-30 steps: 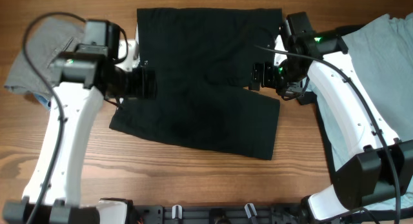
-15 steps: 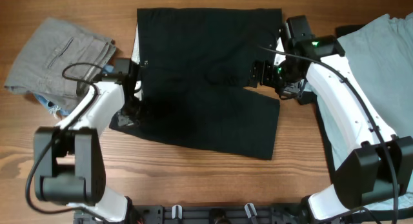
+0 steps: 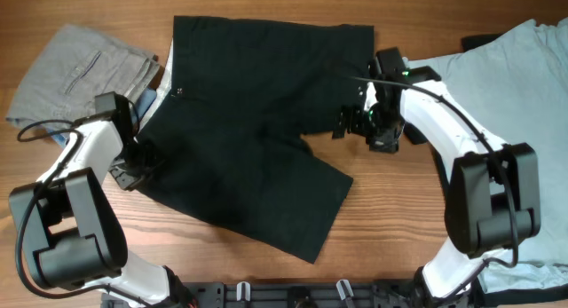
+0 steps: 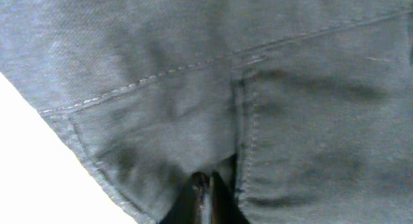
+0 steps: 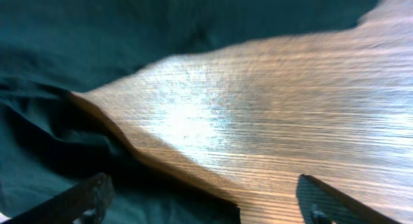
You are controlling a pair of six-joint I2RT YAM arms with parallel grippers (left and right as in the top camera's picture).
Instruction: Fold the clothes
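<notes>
The black cloth [image 3: 257,122] lies spread and skewed across the middle of the table. My left gripper [image 3: 145,157] is at its left edge, shut on the fabric. In the left wrist view the shut jaws [image 4: 205,188] pinch the seamed black cloth [image 4: 193,88], which fills the frame. My right gripper [image 3: 348,123] hovers open at the cloth's right side by the notch. Between its spread fingers [image 5: 206,201] are a corner of the black cloth and bare wood, with more of the cloth [image 5: 129,30] to the left and above. Grey trousers [image 3: 80,73] lie at the far left, and a light blue T-shirt [image 3: 506,86] lies at the right.
The wooden table [image 3: 399,219] shows bare in front of and to the right of the black cloth. The T-shirt runs under the right arm down the right edge. A small blue scrap [image 3: 146,99] peeks out beside the trousers.
My left gripper has shut on the black cloth's left edge and pulled it left, so the cloth slid and turned. The right gripper followed leftward, staying open.
</notes>
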